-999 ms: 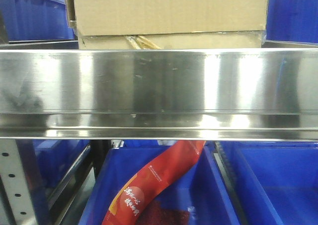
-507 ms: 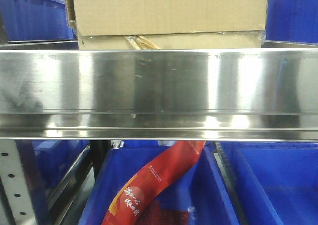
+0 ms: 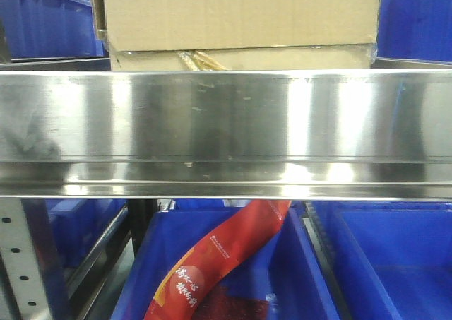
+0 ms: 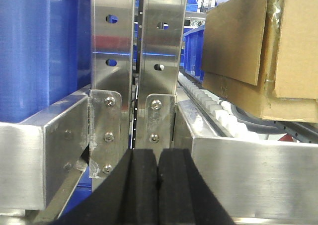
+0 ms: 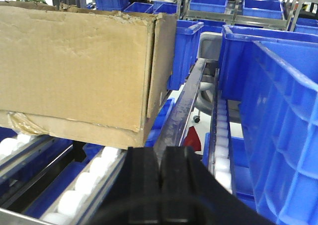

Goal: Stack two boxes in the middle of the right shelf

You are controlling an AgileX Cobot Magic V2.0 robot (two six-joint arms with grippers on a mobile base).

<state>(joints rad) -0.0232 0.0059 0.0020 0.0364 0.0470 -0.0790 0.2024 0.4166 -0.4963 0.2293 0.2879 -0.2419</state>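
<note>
Cardboard boxes (image 3: 240, 16) sit stacked on your shelf (image 3: 226, 122); left gripper (image 4: 158, 170) and right gripper (image 5: 161, 170) are pressed closed, empty.

1. I saw plain brown, rippled boxes (image 3: 240, 16).
2. The shelf (image 3: 226, 122) was mirror-bright steel.
3. The bins (image 5: 278, 111) were blue.
4. A red packet (image 3: 226, 263) carried pale lettering.
5. Gripper pads (image 4: 158, 185) were black.

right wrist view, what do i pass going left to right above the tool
boxes → blue bin behind them → shelf rail → big blue bin
</note>
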